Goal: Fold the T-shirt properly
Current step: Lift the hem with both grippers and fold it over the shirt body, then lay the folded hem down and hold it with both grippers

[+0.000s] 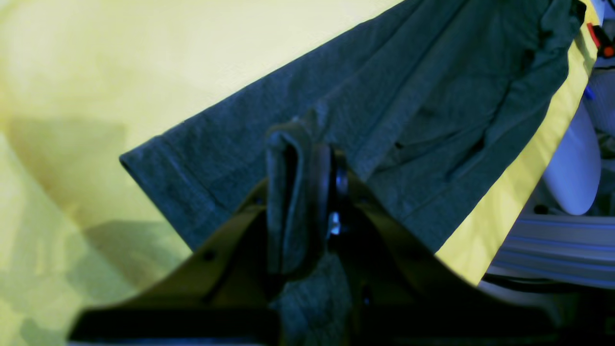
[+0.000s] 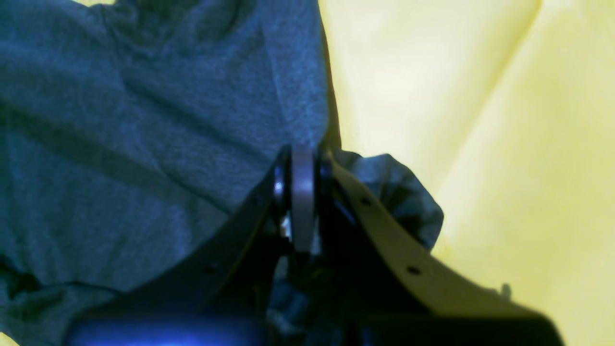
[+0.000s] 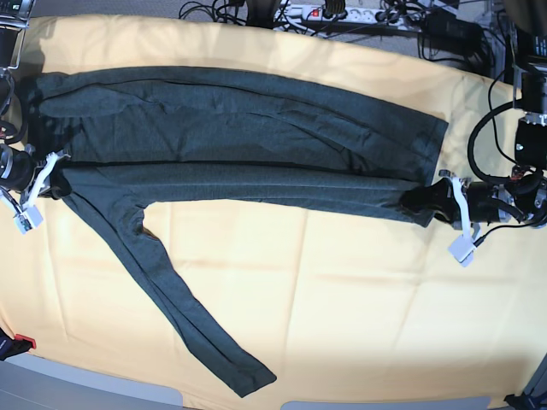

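The T-shirt [image 3: 239, 128] is spread lengthwise across the upper half of the base view on the yellow table cover [image 3: 359, 290], with one side already folded in along a straight crease through the middle. One long sleeve [image 3: 179, 307] is left trailing diagonally toward the bottom centre.

The left gripper [image 3: 432, 198] is seen at the right edge, its jaws pressed together on a bunched fold of the hem corner; this pinch is confirmed in the left wrist view [image 1: 302, 158]. The right gripper [image 3: 47, 175], at the left edge, is clamped on fabric near the shoulder end, seen close up in the right wrist view [image 2: 302, 158].

Opposite ends are held probably so the folded edge is kept taut and straight for the next fold. The loose sleeve is judged still to be tucked.
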`<state>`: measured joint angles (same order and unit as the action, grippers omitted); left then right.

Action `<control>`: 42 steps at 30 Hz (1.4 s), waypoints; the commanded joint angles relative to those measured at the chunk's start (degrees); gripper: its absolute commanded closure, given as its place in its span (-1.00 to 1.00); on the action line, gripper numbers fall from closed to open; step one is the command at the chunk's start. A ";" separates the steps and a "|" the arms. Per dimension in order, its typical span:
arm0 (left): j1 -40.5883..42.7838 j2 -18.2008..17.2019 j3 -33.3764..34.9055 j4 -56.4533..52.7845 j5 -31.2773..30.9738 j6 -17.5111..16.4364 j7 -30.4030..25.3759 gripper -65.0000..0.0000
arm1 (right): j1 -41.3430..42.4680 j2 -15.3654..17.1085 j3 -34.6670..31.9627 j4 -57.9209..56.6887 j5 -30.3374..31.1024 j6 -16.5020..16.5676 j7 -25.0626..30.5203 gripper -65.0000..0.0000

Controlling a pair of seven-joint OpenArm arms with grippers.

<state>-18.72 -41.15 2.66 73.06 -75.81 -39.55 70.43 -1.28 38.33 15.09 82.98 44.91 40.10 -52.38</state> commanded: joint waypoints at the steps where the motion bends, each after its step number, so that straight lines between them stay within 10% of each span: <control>1: -1.25 -1.25 -0.55 0.81 -1.03 -0.45 0.11 1.00 | 0.92 1.84 0.70 0.98 0.72 -0.10 0.11 1.00; 20: -1.09 -1.05 -0.55 0.76 -3.10 -0.45 6.36 1.00 | 0.92 1.81 0.70 0.98 3.76 -0.10 -8.31 1.00; 26: -1.11 -0.94 -0.55 0.76 -2.03 2.21 6.34 -0.22 | 1.29 2.21 0.72 0.98 3.04 -0.10 -7.85 -0.31; 36: -1.09 -0.94 -0.55 0.76 2.47 2.95 4.48 -0.29 | 3.19 4.96 4.52 0.98 9.51 -0.10 -0.24 -0.31; 42: -1.11 -0.90 -0.55 0.76 2.27 2.95 1.95 -0.28 | 3.19 0.52 4.50 0.94 7.37 -0.50 2.69 -0.29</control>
<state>-18.59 -40.95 2.66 73.06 -72.07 -36.47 73.10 0.93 37.43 18.98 83.09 51.24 39.66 -51.07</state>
